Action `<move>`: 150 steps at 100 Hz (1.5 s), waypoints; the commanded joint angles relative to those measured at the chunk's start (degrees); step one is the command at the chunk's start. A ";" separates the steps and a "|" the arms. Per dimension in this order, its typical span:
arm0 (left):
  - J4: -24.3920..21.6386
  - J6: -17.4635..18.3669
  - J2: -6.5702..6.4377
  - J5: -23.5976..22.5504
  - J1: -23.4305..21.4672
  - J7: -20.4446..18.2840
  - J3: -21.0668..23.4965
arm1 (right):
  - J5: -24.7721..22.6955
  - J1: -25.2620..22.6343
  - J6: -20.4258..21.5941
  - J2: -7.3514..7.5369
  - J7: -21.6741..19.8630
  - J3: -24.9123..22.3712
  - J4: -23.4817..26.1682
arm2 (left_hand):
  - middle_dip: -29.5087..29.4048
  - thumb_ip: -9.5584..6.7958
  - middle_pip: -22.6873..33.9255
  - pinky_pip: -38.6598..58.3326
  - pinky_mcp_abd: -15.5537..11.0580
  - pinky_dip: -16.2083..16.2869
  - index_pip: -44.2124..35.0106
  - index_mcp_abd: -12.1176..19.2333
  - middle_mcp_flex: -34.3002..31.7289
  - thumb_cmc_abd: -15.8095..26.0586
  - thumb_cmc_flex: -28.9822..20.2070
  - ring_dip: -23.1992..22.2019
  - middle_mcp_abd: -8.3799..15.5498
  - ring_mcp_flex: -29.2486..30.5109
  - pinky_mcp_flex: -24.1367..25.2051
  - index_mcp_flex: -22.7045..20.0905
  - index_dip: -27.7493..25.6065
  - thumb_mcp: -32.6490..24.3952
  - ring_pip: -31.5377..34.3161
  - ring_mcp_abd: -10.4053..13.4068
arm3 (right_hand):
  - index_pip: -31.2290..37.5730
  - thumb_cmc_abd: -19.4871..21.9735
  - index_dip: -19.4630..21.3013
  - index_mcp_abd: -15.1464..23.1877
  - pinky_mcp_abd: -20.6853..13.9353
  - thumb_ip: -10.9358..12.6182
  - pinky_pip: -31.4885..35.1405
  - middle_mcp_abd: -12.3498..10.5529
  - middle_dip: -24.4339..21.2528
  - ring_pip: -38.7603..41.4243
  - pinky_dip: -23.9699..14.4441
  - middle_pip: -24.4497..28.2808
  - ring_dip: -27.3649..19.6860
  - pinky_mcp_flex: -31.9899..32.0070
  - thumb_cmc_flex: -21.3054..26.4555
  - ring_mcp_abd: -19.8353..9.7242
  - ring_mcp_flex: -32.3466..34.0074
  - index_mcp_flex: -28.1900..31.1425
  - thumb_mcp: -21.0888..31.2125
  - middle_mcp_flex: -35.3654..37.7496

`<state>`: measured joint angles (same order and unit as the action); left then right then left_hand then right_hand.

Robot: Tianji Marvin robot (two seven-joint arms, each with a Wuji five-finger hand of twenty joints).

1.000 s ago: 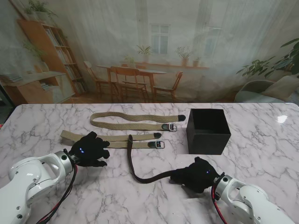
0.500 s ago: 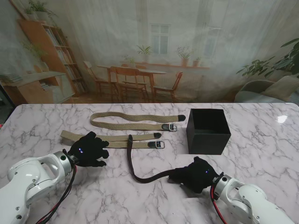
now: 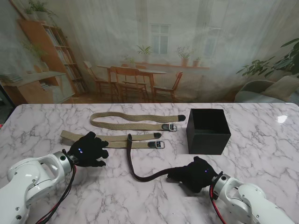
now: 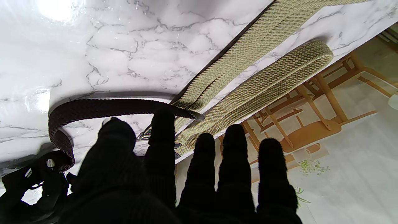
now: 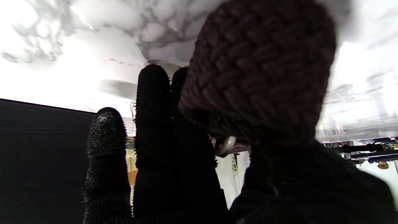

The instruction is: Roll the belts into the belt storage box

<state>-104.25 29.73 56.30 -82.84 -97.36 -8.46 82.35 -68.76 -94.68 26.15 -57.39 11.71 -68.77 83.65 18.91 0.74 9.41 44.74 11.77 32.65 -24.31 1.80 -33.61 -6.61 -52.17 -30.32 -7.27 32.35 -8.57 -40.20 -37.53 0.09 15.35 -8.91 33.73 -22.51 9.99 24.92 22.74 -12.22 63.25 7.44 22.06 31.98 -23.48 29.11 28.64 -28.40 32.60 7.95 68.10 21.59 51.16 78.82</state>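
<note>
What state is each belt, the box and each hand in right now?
Dark belt: partly rolled, one end in the right hand, rest trailing on the table.
Far tan belt: flat, unrolled.
Near tan belt: flat, unrolled.
Box: open-topped, upright.
Right hand: shut on the dark belt.
Left hand: open, over the near tan belt.

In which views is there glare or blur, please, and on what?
Left wrist view: strong glare on the marble table. Right wrist view: the dark belt in the right hand is close and blurred, table overexposed. Stand view: small glare patch at the table's right edge.
</note>
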 commanded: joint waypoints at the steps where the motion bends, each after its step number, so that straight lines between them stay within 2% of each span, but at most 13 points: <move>1: 0.07 -0.18 0.02 -0.05 -0.11 -0.75 -0.13 | -0.81 -0.85 0.28 0.14 -1.15 0.49 -1.31 | 0.12 0.13 -0.76 -1.23 2.58 0.28 0.09 -0.95 -0.54 1.37 -0.28 -0.30 -0.03 0.93 0.71 -0.37 -0.49 0.55 -0.11 -1.17 | 3.82 3.83 2.02 3.30 2.72 5.54 -1.10 -6.07 -0.93 -5.84 0.79 0.20 -4.26 1.69 7.82 -6.33 -0.24 5.89 7.90 0.37; 14: 0.13 -0.15 0.01 0.05 -0.01 -0.92 -0.26 | -0.89 -0.70 0.51 0.16 -0.67 0.62 -1.62 | 0.12 0.13 -0.75 -1.24 2.59 0.26 0.07 -0.98 -0.57 1.43 -0.28 -0.32 -0.02 0.98 0.73 -0.35 -0.49 0.54 -0.07 -1.20 | 8.16 2.09 5.35 0.38 1.77 5.00 -2.34 -7.70 -2.64 -7.37 0.67 -2.53 -4.73 3.15 4.88 -7.67 -1.58 12.88 7.87 0.00; 24: 0.19 -0.08 0.00 0.11 0.09 -1.03 -0.37 | -0.61 -0.87 0.83 0.14 -1.27 0.36 -1.42 | 0.11 0.13 -0.75 -1.23 2.54 0.26 0.06 -1.04 -0.57 1.43 -0.21 -0.32 -0.05 0.96 0.74 -0.35 -0.47 0.59 -0.08 -1.22 | 15.29 -2.31 -5.58 -6.61 -0.09 -3.06 -2.82 -11.00 -5.28 -8.30 0.14 -5.03 -5.14 3.93 -2.62 -9.46 -2.54 14.92 4.35 -0.42; 28: 0.21 -0.07 0.00 0.15 0.16 -1.10 -0.44 | -0.62 -0.89 1.08 0.16 -1.37 0.24 -1.35 | 0.11 0.12 -0.76 -1.22 2.54 0.26 0.06 -0.97 -0.56 1.41 -0.24 -0.32 -0.04 0.95 0.72 -0.37 -0.47 0.56 -0.08 -1.21 | 12.98 -1.20 -5.62 -14.14 -1.23 0.05 -2.66 -11.82 -6.26 -9.17 0.04 -6.00 -5.73 4.26 -11.39 -10.11 -3.44 17.98 4.49 -1.31; 32: 0.23 -0.05 0.00 0.20 0.23 -1.19 -0.50 | -0.46 -1.16 1.34 0.15 -2.22 -0.14 -0.82 | 0.11 0.14 -0.77 -1.25 2.59 0.25 0.07 -1.05 -0.51 1.51 -0.14 -0.31 0.00 0.94 0.77 -0.36 -0.45 0.59 -0.09 -1.28 | 7.90 0.49 1.96 -18.16 -2.55 4.73 -2.60 -12.09 -7.33 -10.17 0.01 -6.31 -6.66 4.89 -16.21 -10.65 -4.93 20.06 3.89 -2.25; 44: 0.34 0.08 -0.01 0.40 0.46 -1.38 -0.69 | -0.40 -1.89 2.35 0.22 -5.13 -1.39 1.13 | 0.11 0.13 -0.77 -1.23 2.54 0.26 0.09 -1.04 -0.51 1.58 -0.14 -0.31 -0.04 0.93 0.72 -0.33 -0.43 0.58 -0.09 -1.24 | 7.49 2.41 6.03 -28.17 -5.56 6.23 -2.37 -11.81 -8.03 -12.60 0.06 -7.29 -8.20 6.83 -20.36 -12.08 -9.14 16.06 1.22 -5.70; 76: 0.26 -0.04 0.01 0.49 0.43 -1.53 -0.74 | 3.40 -4.10 4.90 0.59 -19.99 -5.46 7.67 | 0.12 0.11 -0.76 -1.24 2.54 0.26 0.13 -1.03 -0.54 1.57 -0.10 -0.32 -0.01 0.96 0.76 -0.32 -0.41 0.55 -0.07 -1.21 | -0.95 5.89 7.68 -36.37 -6.97 7.52 -4.85 -8.32 -11.69 -17.88 0.33 -13.49 -12.56 11.35 -24.67 -11.55 -19.35 3.92 -6.28 -18.41; 83: 0.26 -0.10 0.01 0.46 0.39 -1.49 -0.68 | 3.81 -4.37 4.92 0.68 -21.57 -5.90 8.36 | 0.12 0.15 -0.75 -1.24 2.55 0.26 0.11 -1.01 -0.55 1.50 0.00 -0.32 -0.03 0.92 0.74 -0.35 -0.43 0.63 -0.08 -1.21 | -2.40 4.94 7.63 -37.17 -7.09 8.38 -5.12 -8.04 -12.21 -18.57 0.29 -14.79 -13.19 11.62 -22.29 -11.39 -20.71 2.38 -4.33 -20.10; 91: 0.29 -0.20 0.02 0.39 0.34 -1.39 -0.64 | 4.11 -4.58 5.06 0.77 -23.12 -6.33 8.93 | 0.12 0.12 -0.75 -1.24 2.60 0.26 0.10 -1.02 -0.57 1.46 -0.17 -0.32 0.01 0.96 0.75 -0.36 -0.43 0.55 -0.08 -1.15 | -3.91 1.19 8.22 -37.89 -7.10 9.48 -5.75 -7.63 -12.81 -19.06 0.26 -16.32 -14.04 12.06 -20.58 -11.24 -21.81 1.25 5.10 -21.25; 107: 0.39 -0.22 0.00 0.37 0.45 -1.41 -0.68 | 3.58 -4.93 4.83 0.90 -24.26 -6.74 9.50 | 0.11 0.10 -0.77 -1.28 2.54 0.24 0.07 -0.95 -0.53 1.48 -0.26 -0.31 -0.01 0.94 0.79 -0.38 -0.44 0.50 -0.10 -1.17 | -5.09 -7.83 8.96 -37.60 -6.99 13.73 -6.14 -7.58 -13.43 -19.46 0.21 -17.82 -14.71 12.01 -18.11 -11.33 -22.55 -0.17 28.66 -21.94; 117: 0.44 -0.18 0.00 0.41 0.49 -1.39 -0.70 | 1.41 -4.67 4.66 0.94 -22.08 -6.27 8.71 | 0.11 0.13 -0.76 -1.26 2.53 0.24 0.09 -0.99 -0.53 1.51 -0.15 -0.32 -0.02 0.95 0.74 -0.30 -0.44 0.57 -0.09 -1.17 | -4.94 -11.87 9.35 -31.47 -7.29 17.19 -5.42 -9.48 -12.94 -18.46 -0.06 -16.90 -14.22 10.97 -14.21 -11.94 -20.99 -1.22 36.21 -21.74; 132: 0.44 -0.14 0.00 0.39 0.44 -1.40 -0.67 | -3.41 -4.05 3.87 1.18 -16.70 -4.85 7.15 | 0.12 0.12 -0.74 -1.26 2.56 0.25 0.06 -0.99 -0.56 1.46 -0.29 -0.33 -0.01 0.97 0.75 -0.33 -0.44 0.53 -0.07 -1.22 | -3.66 -13.24 8.18 -22.64 -8.17 14.39 -4.77 -12.03 -10.06 -16.75 -0.19 -10.51 -12.93 10.67 -10.22 -13.03 -18.63 -0.03 34.92 -19.25; 150: 0.38 -0.12 -0.01 0.35 0.36 -1.51 -0.58 | -7.50 -3.74 2.72 1.56 -12.63 -3.82 6.45 | 0.11 0.13 -0.77 -1.27 2.59 0.25 0.03 -1.03 -0.49 1.47 -0.23 -0.31 -0.04 0.86 0.79 -0.35 -0.45 0.56 -0.13 -1.25 | -0.05 -7.66 7.34 -3.86 -7.69 9.35 -4.23 -10.00 -7.26 -14.68 -0.32 -8.19 -10.62 10.59 -8.27 -10.95 -15.82 7.21 19.77 -17.31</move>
<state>-103.88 29.63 56.28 -82.47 -96.90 -9.06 81.82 -75.51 -97.65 29.54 -56.08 0.47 -73.03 91.73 18.91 0.74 9.41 44.74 11.77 32.65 -24.31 1.79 -33.61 -6.61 -52.17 -30.32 -7.27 32.37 -8.57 -40.20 -37.53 0.09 15.35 -8.92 29.74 -31.83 16.67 15.05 14.74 -0.63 58.03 -7.64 16.35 15.60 -23.24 27.80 16.45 -18.03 23.31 -3.67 50.60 24.52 74.33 62.82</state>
